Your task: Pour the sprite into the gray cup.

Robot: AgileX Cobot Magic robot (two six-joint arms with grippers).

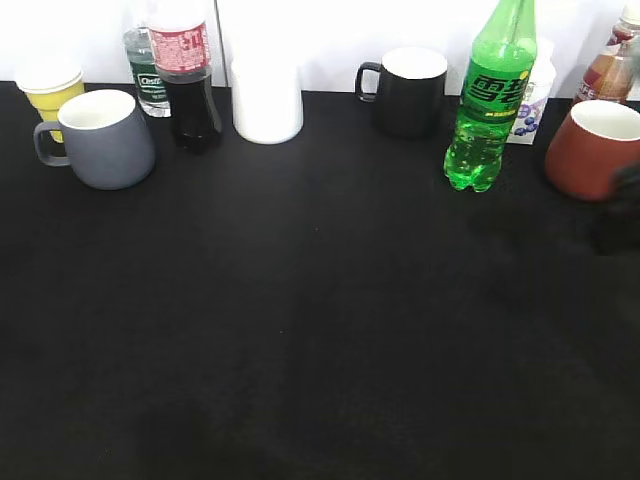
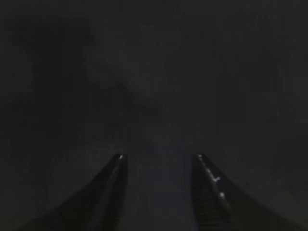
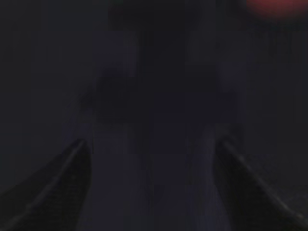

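The sprite (image 1: 490, 100), a tall bright-green bottle with black characters on its label, stands upright at the back right of the black table. The gray cup (image 1: 100, 138), blue-gray with a white inside and its handle to the left, stands at the back left. My left gripper (image 2: 159, 159) is open and empty over dark cloth; it does not show in the exterior view. My right gripper (image 3: 154, 149) is open and empty; a dark blur (image 1: 620, 210) at the right edge of the exterior view seems to be that arm, right of the sprite.
Along the back stand a yellow cup (image 1: 48, 92), a small clear bottle (image 1: 148, 72), a dark cola bottle (image 1: 188, 85), a white container (image 1: 267, 100), a black mug (image 1: 410, 90) and a red-brown mug (image 1: 592, 148). A red blur (image 3: 276, 5) shows in the right wrist view.
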